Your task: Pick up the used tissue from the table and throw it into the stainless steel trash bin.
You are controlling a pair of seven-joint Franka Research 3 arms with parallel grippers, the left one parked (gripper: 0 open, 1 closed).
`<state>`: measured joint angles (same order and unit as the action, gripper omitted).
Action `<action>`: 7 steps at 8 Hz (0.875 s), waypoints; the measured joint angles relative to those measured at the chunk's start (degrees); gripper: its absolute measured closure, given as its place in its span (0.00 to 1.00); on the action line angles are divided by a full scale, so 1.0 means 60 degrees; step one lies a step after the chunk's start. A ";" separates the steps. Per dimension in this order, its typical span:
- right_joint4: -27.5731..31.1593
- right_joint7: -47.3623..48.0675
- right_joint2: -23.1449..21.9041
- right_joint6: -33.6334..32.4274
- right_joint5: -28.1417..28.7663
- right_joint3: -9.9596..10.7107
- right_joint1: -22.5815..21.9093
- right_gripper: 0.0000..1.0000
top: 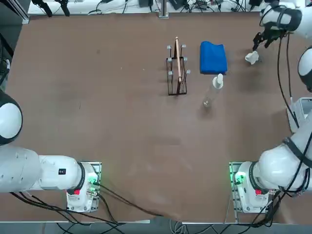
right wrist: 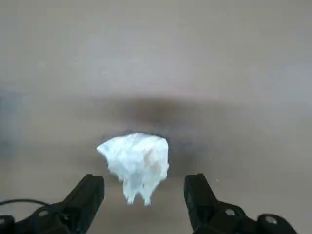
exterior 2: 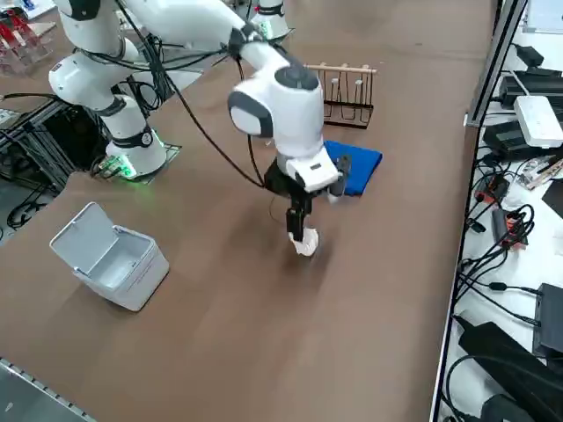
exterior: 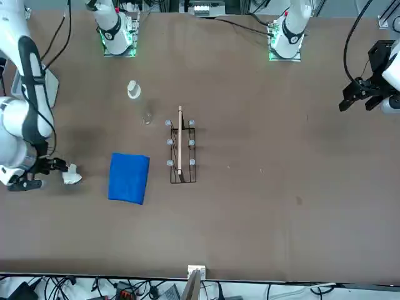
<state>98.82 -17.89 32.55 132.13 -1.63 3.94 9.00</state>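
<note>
The used tissue, a small crumpled white wad, lies on the brown table at its far right, just right of the blue cloth. My right gripper hangs low over it, pointing down. In the wrist view the gripper is open, and the tissue sits between the two black fingertips without either touching it. The stainless steel trash bin stands with its lid up near the table's right edge, closer to the arm's base; only a sliver of the bin shows from above.
A folded blue cloth lies left of the tissue. A clear bottle with a white cap stands nearer the robot. A black wire rack holding a thin board stands mid-table. The table's far edge runs close behind the gripper.
</note>
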 joint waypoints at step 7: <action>0.0834 0.0467 0.0733 0.1842 0.0006 -0.0083 -0.0073 0.30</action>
<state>103.83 -15.09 36.95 143.18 -1.59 3.44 8.56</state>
